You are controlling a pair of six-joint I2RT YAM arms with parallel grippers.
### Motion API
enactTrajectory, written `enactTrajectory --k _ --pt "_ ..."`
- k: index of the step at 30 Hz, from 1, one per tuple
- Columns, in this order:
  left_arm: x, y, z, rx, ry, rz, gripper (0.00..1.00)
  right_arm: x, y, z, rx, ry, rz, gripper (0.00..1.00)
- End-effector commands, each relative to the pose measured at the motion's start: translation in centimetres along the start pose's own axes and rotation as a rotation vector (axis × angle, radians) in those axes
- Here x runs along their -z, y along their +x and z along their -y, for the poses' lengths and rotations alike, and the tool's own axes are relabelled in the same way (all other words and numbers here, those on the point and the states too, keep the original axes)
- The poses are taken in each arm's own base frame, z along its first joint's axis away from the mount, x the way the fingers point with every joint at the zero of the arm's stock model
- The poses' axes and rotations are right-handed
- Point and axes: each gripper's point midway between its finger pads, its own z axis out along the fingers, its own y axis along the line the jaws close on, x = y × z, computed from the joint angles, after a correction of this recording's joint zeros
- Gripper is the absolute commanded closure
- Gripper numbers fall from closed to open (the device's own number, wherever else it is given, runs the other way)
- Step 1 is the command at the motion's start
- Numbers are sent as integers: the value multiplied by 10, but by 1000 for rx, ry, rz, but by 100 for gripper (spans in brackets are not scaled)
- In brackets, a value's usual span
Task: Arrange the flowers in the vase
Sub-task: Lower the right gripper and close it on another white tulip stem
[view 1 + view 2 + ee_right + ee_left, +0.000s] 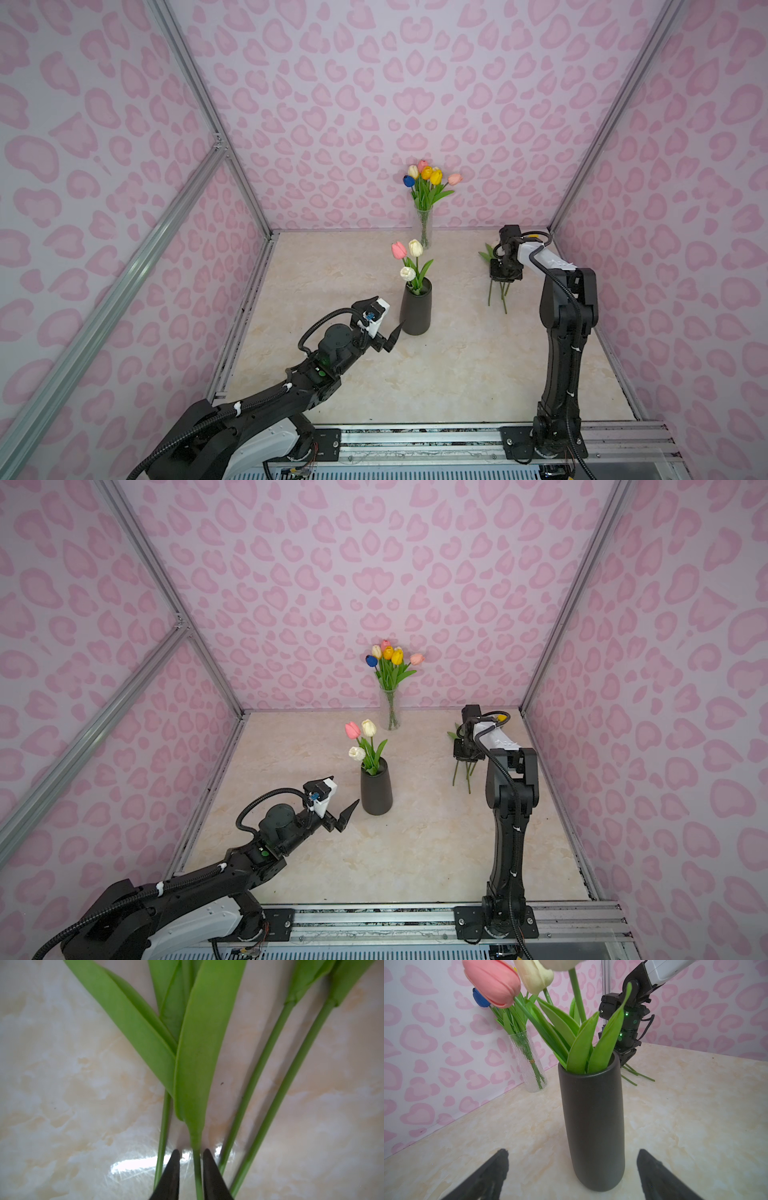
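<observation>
Fingers (488, 1172) spread wide and holding nothing, the left gripper (392, 338) hovers well above the beige marble-patterned tabletop (436, 382), just beside the tall matte black vase (415, 311) that stands about midway between the side edges. That vase holds three artificial tulips (409, 259), pink, cream and white.

Farther back, near the right edge, the right gripper (191, 1154) points down at the loose green-stemmed flowers (496, 297) lying flat on the tabletop. Its jaws stand narrowly apart on either side of one thin bare stem (197, 1169), just below a leaf base. They do not pinch it yet.

Such a stem looks light, thin and bendy, probably smooth plastic. A hold low on the bare stem, clear of the soft leaves, seems soundest, and the head end may sag.

At the back edge a clear ribbed glass vase (424, 230) carries a mixed tulip bunch (428, 178).
</observation>
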Motion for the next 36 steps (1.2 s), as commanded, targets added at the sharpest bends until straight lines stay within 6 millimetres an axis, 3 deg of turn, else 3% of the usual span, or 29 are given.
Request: enactTrajectory --k 1,11,17,25,36 --pt "-1 -6 0 0 1 15 3 -7 6 0 11 3 -27 83" --pt "0 -9 -1 0 1 22 3 -4 9 -7 15 -37 -4 95" --pt "1 -9 0 0 3 25 3 19 1 -9 21 -39 65 100" --pt "2 -10 -1 0 2 26 3 46 -8 -8 29 -28 142 100" --pt "3 -13 -5 18 -18 35 3 90 -16 -26 124 15 254 100"
